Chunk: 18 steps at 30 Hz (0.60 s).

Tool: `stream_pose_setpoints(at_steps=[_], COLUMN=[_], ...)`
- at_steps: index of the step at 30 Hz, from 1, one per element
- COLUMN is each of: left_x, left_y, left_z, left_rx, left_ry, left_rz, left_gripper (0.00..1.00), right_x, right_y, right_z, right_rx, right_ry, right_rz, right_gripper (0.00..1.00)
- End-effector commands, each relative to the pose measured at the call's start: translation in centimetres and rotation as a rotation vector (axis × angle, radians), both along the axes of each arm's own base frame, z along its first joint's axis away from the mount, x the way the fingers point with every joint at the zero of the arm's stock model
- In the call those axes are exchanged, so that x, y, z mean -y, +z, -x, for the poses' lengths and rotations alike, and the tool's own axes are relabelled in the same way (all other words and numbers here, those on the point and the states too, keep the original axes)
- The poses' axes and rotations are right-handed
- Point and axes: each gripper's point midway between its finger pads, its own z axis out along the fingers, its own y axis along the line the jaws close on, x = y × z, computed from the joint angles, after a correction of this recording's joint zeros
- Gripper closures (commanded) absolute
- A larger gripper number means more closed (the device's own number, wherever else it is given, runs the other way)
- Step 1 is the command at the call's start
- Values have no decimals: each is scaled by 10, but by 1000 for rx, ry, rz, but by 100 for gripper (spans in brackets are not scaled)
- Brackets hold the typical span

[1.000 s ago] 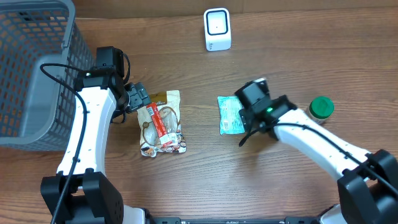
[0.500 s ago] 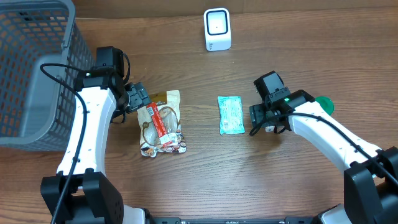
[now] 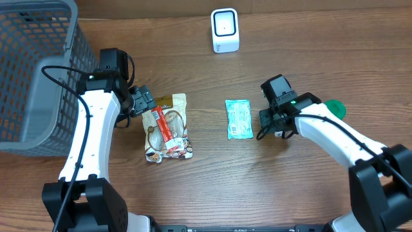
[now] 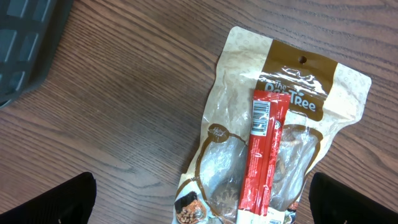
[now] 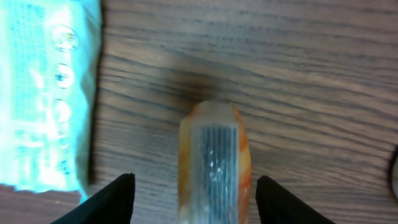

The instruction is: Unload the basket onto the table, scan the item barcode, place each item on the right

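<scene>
The small orange-and-clear item [image 5: 214, 163] lies on the table [image 3: 212, 187] just right of the teal packet [image 3: 239, 118], not touching it, and directly between the right jaws. In the right wrist view they stand open on either side of it, with bare wood showing in both gaps. From overhead the arm hides the item almost wholly. The step in hand looks to be the pick-up. The jaws are placed and nothing is gripped yet.

The next move calls for the jaws to shut squarely on the item's narrow sides and lift it. It must then be carried to the white scanner [image 3: 224, 30], which stands well away at the far side, to the left. Which face carries the barcode cannot be told, so some turning may be needed there.

The left jaws are wide open and empty above the snack pouch [image 3: 166, 126], which has a red stick pack [image 4: 264, 149] lying on it. A green-capped bottle [image 3: 333, 109] stands to the right, and the basket [image 3: 26, 64] sits at far left.
</scene>
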Motion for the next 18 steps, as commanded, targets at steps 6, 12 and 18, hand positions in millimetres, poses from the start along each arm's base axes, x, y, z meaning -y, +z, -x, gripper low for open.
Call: stream_pose_setpoints(at_steps=[6,12,18], left_x=[-2,-2,-2], left_y=[5,5,5], left_z=[-4,-4,-4], left_rx=[18,18,17], left_ry=[11,11,11], left_rz=[-9,-9,-9], left_gripper=[0,0,0], right_x=[1,1,0], right_y=[-3,-4,-3], right_z=[-7,-7,-8], right_rx=[9,7,11], right_ry=[-8,-8,-8], right_rz=[16,17,15], right_gripper=[42,67,49])
